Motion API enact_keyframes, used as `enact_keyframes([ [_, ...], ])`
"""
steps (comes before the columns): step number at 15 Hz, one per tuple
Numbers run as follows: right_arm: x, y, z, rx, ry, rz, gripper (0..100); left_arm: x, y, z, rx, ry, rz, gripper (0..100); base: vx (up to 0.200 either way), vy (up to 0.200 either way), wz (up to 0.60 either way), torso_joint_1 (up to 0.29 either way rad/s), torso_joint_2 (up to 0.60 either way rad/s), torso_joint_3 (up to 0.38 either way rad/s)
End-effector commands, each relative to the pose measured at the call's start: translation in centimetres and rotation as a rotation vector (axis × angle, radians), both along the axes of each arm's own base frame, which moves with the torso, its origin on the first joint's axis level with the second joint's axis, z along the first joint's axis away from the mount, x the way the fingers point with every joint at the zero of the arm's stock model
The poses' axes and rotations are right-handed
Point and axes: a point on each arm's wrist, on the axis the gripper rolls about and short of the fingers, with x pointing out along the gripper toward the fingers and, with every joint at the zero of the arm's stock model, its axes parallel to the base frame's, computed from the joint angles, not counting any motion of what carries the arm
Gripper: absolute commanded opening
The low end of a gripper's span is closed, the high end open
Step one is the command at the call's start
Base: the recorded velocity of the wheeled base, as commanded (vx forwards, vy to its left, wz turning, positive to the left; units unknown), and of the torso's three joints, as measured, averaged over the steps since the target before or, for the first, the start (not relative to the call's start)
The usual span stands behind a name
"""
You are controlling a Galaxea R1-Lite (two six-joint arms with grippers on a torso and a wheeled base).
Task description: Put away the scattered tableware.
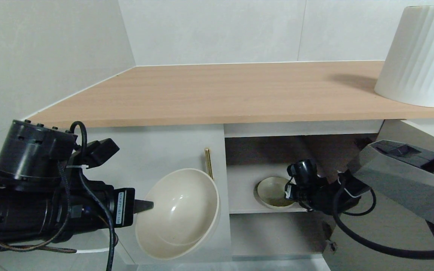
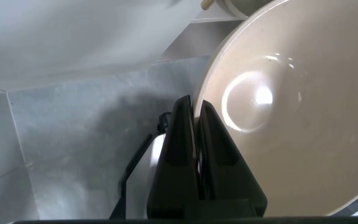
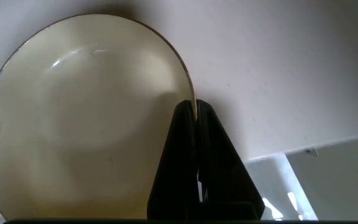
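Pinching both pieces by the rim: my left gripper (image 1: 146, 206) is clamped on the big cream bowl (image 1: 179, 214), which is tipped on edge in the air in front of the closed cabinet door (image 1: 156, 150), just beside its brass handle (image 1: 208, 162). My right gripper (image 1: 291, 195) is clamped on the small dish (image 1: 273, 191), near the front edge of the open cabinet shelf (image 1: 241, 188). Both look rigid, glossy, likely slippery and chippable. The big bowl probably hangs heavy off a rim pinch, so I'd go slow and set it down gently.
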Motion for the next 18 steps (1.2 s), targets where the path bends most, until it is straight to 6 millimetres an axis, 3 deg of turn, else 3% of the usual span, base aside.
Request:
enact_keyframes([
  [1, 0.4, 0.2, -0.2, 0.001, -0.008, 0.002, 0, 0.0, 0.0, -0.1, 0.001, 0.003, 0.000, 0, 0.000, 0.000, 0.00, 0.000, 0.00, 0.000],
  [11, 1.5, 0.1, -0.4, -0.012, -0.033, -0.024, 0, 0.3, -0.1, -0.4, 0.007, 0.019, 0.001, 0, 0.000, 0.000, 0.00, 0.000, 0.00, 0.000],
  [12, 1.5, 0.0, -0.5, -0.013, -0.033, -0.026, 100, 0.4, -0.2, -0.5, 0.009, 0.021, 0.002, 0, 0.000, 0.000, 0.00, 0.000, 0.00, 0.000],
  [18, 1.0, -0.1, 0.8, -0.004, -0.044, -0.025, 100, 0.6, -0.3, -0.9, 0.015, 0.037, -0.002, 0, 0.000, 0.000, 0.00, 0.000, 0.00, 0.000],
])
